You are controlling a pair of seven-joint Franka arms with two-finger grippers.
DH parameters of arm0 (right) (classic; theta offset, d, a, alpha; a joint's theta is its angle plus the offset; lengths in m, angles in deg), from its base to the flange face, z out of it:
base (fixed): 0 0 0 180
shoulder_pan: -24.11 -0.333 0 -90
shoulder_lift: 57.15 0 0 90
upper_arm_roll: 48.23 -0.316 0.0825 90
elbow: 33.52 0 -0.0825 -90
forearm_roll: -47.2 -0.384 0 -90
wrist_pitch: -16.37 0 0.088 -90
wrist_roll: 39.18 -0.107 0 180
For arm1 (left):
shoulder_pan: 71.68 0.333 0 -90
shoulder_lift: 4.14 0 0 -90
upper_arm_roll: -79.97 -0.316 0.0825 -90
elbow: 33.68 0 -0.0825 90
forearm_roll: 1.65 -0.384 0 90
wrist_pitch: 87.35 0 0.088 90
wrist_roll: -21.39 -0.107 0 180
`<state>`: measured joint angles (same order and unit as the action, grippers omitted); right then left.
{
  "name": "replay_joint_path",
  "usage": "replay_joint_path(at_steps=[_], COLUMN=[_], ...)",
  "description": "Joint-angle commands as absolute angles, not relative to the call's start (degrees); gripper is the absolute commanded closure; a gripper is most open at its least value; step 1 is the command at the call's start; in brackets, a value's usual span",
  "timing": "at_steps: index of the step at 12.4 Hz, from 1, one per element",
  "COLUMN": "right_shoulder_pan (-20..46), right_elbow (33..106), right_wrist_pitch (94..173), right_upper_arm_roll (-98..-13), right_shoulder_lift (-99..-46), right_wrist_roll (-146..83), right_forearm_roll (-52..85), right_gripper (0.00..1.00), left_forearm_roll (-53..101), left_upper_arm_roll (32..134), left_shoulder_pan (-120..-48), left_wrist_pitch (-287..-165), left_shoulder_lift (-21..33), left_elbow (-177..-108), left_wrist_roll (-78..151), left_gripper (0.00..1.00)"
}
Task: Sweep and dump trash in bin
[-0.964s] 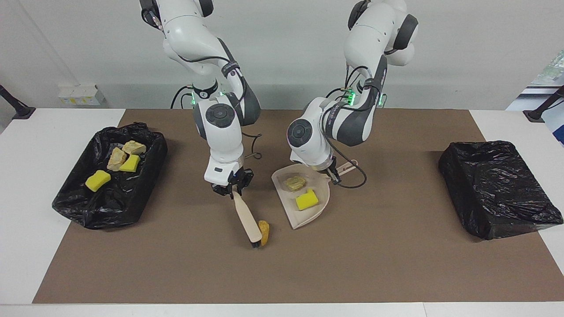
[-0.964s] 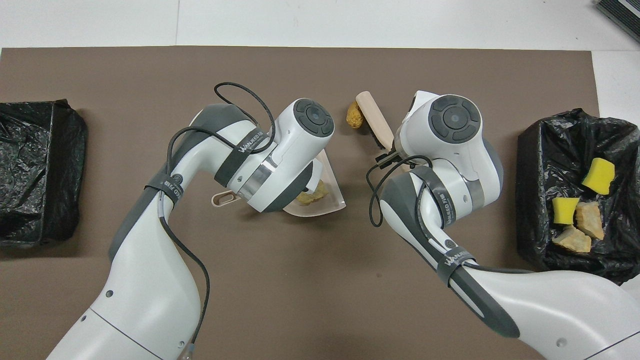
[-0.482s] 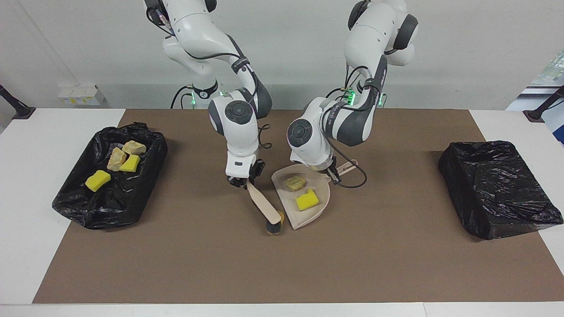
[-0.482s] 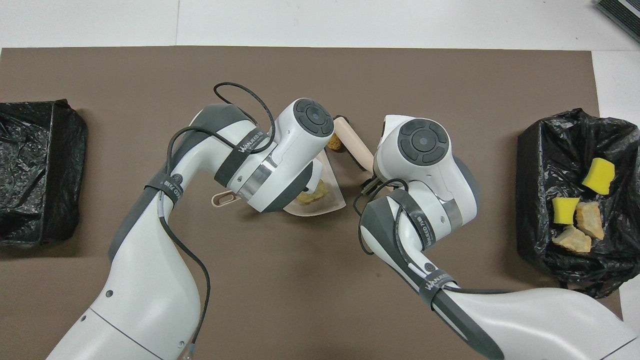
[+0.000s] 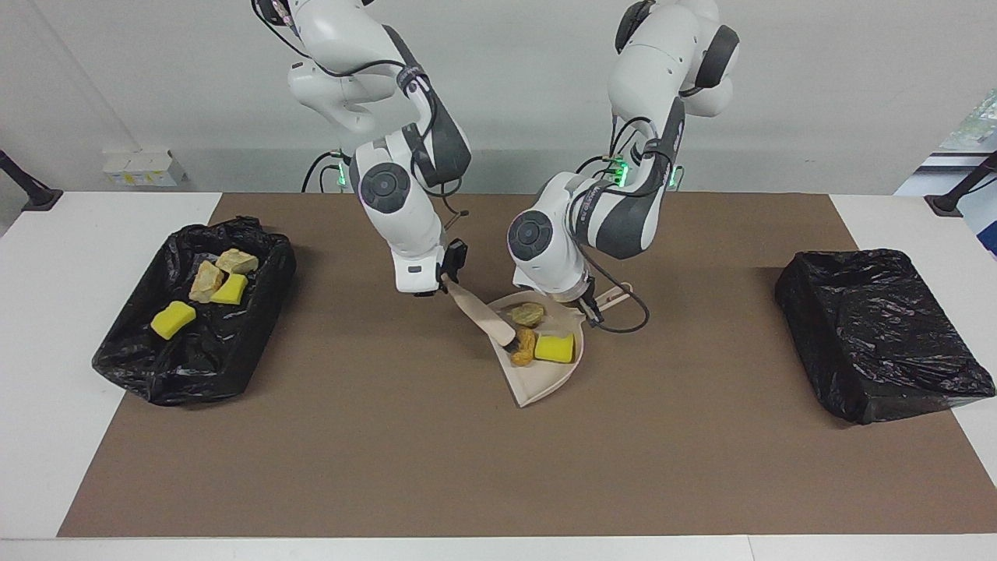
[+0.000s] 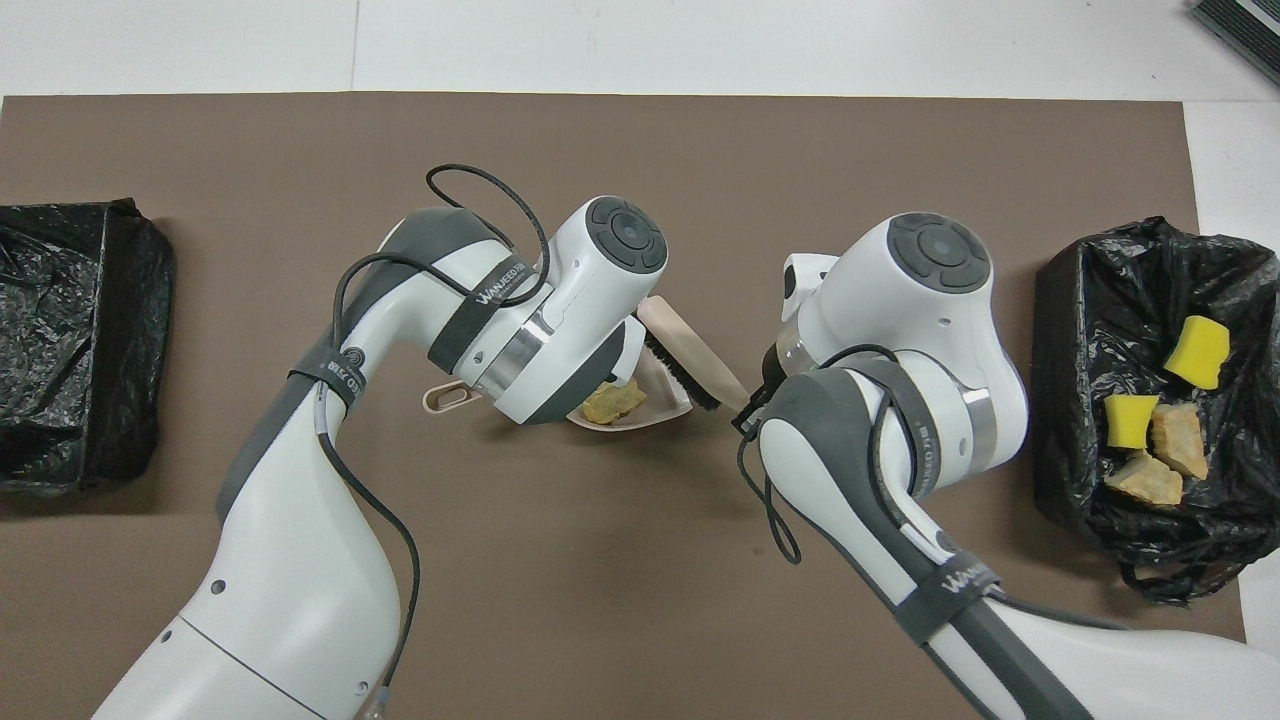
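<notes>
**Brush in the dustpan, three pieces of trash gathered**

The dustpan [image 5: 545, 366] lies on the brown mat [image 5: 498, 467] in the middle of the table, its open mouth turned toward the right arm's end of the table. The left gripper [image 5: 586, 302] is clamped on the dustpan's handle at the end nearer the robots, though the arm's wrist covers most of that grip, so the fingers themselves are hard to make out.

The right gripper [image 5: 445, 282] is closed on the handle of the brush [image 5: 484, 315]. The brush slants down from the gripper, and its dark bristle end sits inside the dustpan.

Three pieces of trash are in the dustpan. An orange crusty lump [image 5: 523, 347] lies against the bristles. A yellow sponge chunk [image 5: 554, 348] touches it on the side toward the left arm's end of the table. A tan lump [image 5: 528, 314] sits nearer the robots than both.

Four more pieces are in the black-lined bin [image 5: 125, 358] at the right arm's end of the table: a yellow sponge [image 5: 173, 319], a second yellow sponge [image 5: 230, 290], and two tan lumps [image 5: 206, 280], [image 5: 237, 261] beside it.

Another black-lined bin [image 5: 880, 335] stands at the left arm's end of the table.
</notes>
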<state>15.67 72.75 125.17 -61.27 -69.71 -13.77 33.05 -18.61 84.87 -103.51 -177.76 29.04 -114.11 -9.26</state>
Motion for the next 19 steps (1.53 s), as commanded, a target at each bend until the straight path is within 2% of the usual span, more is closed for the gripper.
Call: replay_joint_path(at_steps=[1, 5, 9, 12, 15, 18, 19], right_shoulder_pan=[19.27, 23.57, 26.75, 22.20, 17.80, 11.56, 9.98], right_elbow=[73.44, 72.92, 72.82, 73.88, 75.71, 82.48, 83.02], right_wrist_pitch=[121.23, 121.22, 117.36, 117.79, 119.54, 129.37, 130.09], right_upper_arm_roll=[-61.85, -61.50, -61.24, -61.59, -61.68, -61.59, -61.59], right_shoulder_lift=[-67.52, -67.52, -67.26, -66.03, -64.54, -60.76, -60.06], right_wrist_roll=[-11.41, -11.85, -14.91, -29.56, -43.01, -55.15, -56.57], right_forearm_roll=[29.10, 29.97, 34.00, 37.71, 37.71, 37.71, 37.71], right_gripper=[1.00, 1.00, 1.00, 1.00, 1.00, 1.00, 1.00], left_forearm_roll=[-18.35, -18.26, -16.07, -16.06, -16.06, -16.06, -15.98], left_upper_arm_roll=[84.80, 85.06, 84.98, 84.80, 84.63, 84.63, 84.62], left_shoulder_pan=[-102.79, -100.52, -94.98, -91.12, -83.48, -72.07, -68.12], left_wrist_pitch=[-180.17, -183.49, -198.07, -197.31, -194.32, -194.40, -195.01], left_shoulder_lift=[28.11, 25.75, 10.21, 7.30, 3.08, 0.96, 0.78], left_elbow=[-116.21, -118.84, -138.15, -139.15, -139.24, -138.63, -138.45], left_wrist_roll=[-7.88, -14.27, -25.95, -34.48, -42.21, -54.51, -58.29], left_gripper=[1.00, 1.00, 1.00, 1.00, 1.00, 1.00, 1.00])
